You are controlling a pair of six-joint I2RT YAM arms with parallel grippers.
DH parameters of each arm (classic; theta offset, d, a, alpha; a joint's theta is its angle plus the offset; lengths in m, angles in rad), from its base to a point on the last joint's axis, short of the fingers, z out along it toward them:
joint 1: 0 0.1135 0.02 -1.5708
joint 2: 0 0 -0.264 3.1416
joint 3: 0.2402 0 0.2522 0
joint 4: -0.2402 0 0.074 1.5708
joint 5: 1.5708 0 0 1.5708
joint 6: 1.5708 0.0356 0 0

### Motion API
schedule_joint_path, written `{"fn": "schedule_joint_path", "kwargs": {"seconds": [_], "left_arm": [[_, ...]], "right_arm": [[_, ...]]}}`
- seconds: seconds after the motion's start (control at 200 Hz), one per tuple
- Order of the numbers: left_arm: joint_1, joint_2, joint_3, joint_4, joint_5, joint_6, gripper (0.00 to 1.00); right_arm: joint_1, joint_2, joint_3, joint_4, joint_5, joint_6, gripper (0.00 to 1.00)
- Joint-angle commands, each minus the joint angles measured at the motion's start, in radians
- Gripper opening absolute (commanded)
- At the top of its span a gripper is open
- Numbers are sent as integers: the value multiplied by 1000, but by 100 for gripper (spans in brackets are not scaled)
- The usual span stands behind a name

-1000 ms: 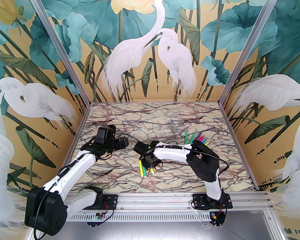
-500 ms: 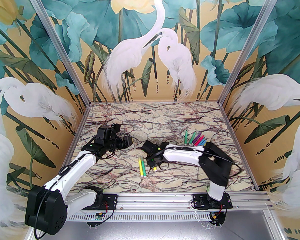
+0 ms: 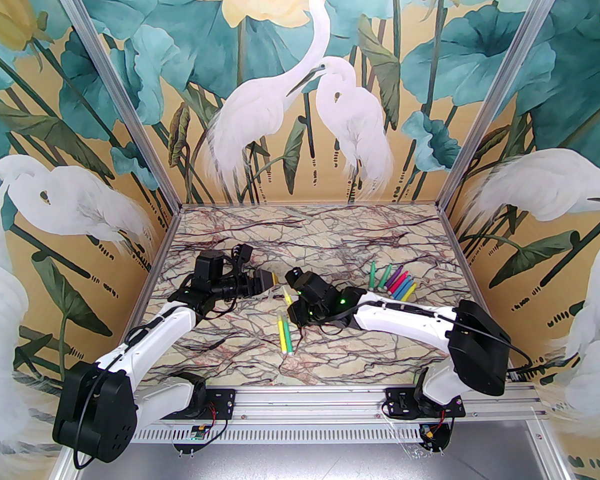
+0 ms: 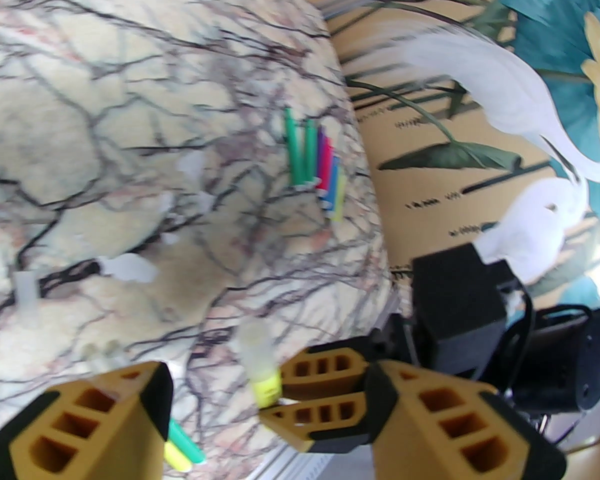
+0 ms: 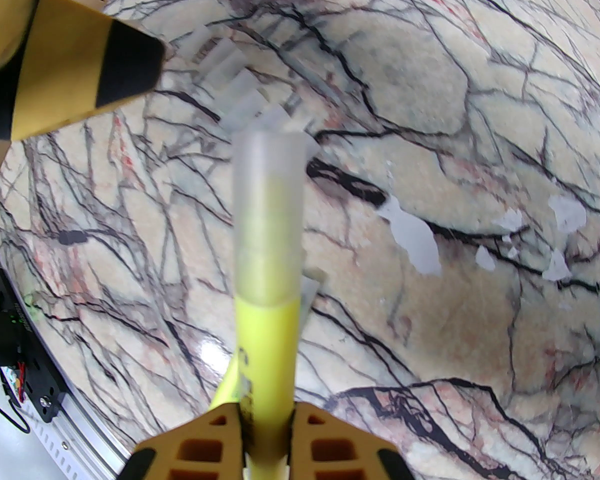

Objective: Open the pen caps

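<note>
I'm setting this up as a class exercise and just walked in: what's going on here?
The right tool is shut on a yellow pen and holds it out, its clear cap on. The left tool stands open close to that cap, not gripping it. Several loose caps lie on the marble table, and more pens are grouped toward its right side.

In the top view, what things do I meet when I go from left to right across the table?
left gripper → yellow pen, held by the right gripper → row of coloured pens
</note>
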Motion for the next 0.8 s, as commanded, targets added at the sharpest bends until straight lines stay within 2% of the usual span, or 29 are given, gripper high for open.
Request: {"fn": "schedule_joint_path", "kwargs": {"seconds": [0.0,0.56,0.795], "left_arm": [[-18,12,-10,49,74,-12,67],[-58,51,32,8,52,18,57],[-57,62,44,-7,41,21,48]], "right_arm": [[2,-40,15,29,-22,-29,13],[7,-48,54,35,-55,-47,13],[8,-32,64,43,-69,-55,13]]}}
